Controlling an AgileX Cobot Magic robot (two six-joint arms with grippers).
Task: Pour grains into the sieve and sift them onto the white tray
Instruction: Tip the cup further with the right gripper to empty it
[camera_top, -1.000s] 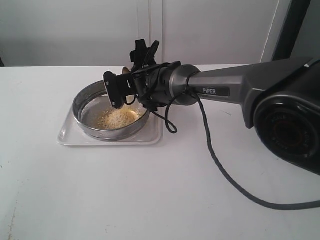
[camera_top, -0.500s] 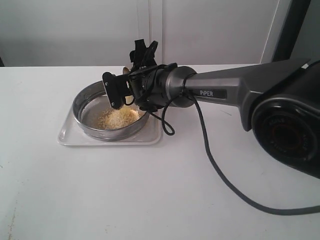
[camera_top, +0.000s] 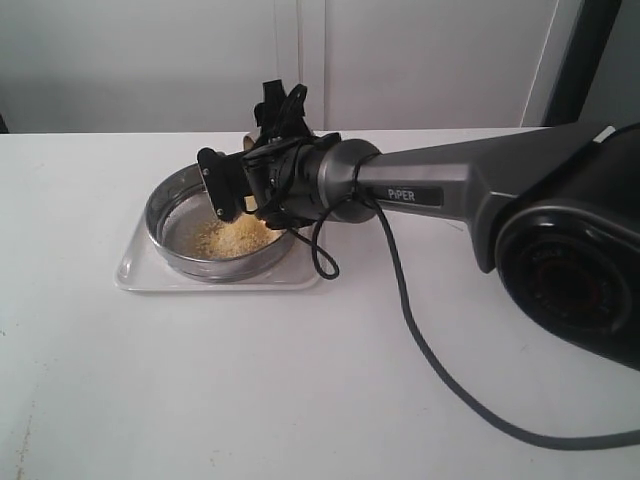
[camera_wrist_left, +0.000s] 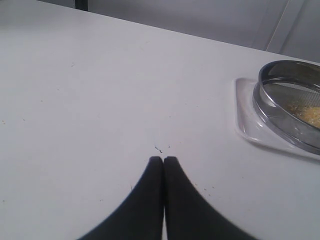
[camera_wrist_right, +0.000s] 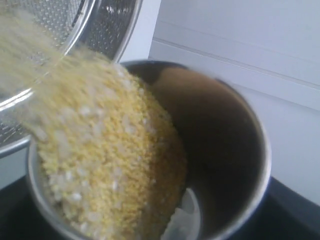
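Grains (camera_wrist_right: 110, 165) like these are nothing you can pinch. Tiny, dry and loose, they will likely run like sand, so you handle them only through whatever holds them. Your right end effector (camera_top: 275, 120) is clamped on the steel cup (camera_wrist_right: 235, 150), which is tipped so the mix slides over its lip in a blurred stream. Fine golden-yellow granules make up most of it, with paler, coarser off-white bits scattered through.

Directly under that end effector sits the sieve (camera_top: 165, 205), with a heap already lying on its mesh, and the sieve rests inside the white tray (camera_top: 135, 272). For sifting, I'd judge the sieve stiff and fairly light, but smooth-walled and liable to slip. Take it by the upright steel ring, across the wall, on the side nearest your end effector.

Your left end effector (camera_wrist_left: 163, 167) has its fingers pressed together, holding nothing, over bare worktop (camera_wrist_left: 90, 90). Sieve and tray lie well off to one side of it.
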